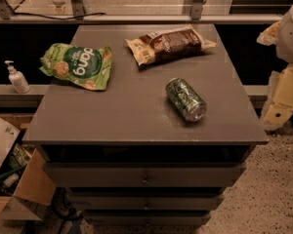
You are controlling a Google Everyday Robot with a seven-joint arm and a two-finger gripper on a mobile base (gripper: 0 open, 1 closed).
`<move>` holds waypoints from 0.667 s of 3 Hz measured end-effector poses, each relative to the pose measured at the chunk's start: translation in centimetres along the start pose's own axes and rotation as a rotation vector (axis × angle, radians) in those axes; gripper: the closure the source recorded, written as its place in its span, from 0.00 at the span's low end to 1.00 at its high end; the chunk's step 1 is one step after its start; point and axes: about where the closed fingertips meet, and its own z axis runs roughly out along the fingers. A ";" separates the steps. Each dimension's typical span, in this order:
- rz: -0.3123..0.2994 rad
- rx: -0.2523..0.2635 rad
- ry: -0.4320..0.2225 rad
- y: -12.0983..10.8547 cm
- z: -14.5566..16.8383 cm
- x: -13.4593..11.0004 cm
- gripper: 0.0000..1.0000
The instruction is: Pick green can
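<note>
The green can (186,99) is laid sideways on the tabletop (112,118), left of the hand (285,84), with its long axis slanted. The hand is fully open.

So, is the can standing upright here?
No, the can lies on its side on the cabinet top, with the gripper off to the right, past the edge and apart from it.
</note>
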 end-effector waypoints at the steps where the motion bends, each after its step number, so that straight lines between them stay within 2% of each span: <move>1: 0.000 0.000 0.000 0.0 0.0 0.0 0.00; 2: -0.015 -0.006 -0.010 -0.1 0.8 -0.5 0.00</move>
